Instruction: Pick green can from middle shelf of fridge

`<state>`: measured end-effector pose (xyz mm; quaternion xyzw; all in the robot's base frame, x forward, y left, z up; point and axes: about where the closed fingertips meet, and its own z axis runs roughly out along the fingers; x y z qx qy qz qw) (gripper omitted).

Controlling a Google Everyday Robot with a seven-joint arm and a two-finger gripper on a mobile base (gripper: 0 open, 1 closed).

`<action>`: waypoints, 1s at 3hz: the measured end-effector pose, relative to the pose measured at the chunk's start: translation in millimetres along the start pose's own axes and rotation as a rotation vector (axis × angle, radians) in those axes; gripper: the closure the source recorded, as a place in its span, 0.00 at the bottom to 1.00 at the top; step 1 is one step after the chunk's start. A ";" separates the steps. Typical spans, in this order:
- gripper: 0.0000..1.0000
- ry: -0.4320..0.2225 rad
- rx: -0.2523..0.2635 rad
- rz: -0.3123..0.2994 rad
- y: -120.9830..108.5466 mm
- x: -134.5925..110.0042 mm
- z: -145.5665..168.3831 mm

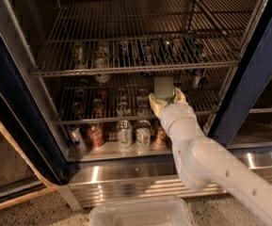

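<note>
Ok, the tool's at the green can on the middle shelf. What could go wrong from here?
The green can, at the tool over the middle shelf, has the upper wire rack close above it: a steep lift could knock it loose. The cans on the floor below stand right beside the arm; a low pull-out might topple them.
</note>
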<state>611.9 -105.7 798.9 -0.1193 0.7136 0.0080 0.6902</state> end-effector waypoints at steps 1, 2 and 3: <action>1.00 -0.007 -0.031 0.016 8.7 -5.6 -47.6; 1.00 -0.056 -0.085 0.065 12.3 -18.2 -89.2; 1.00 -0.067 -0.089 0.062 6.3 -20.6 -97.0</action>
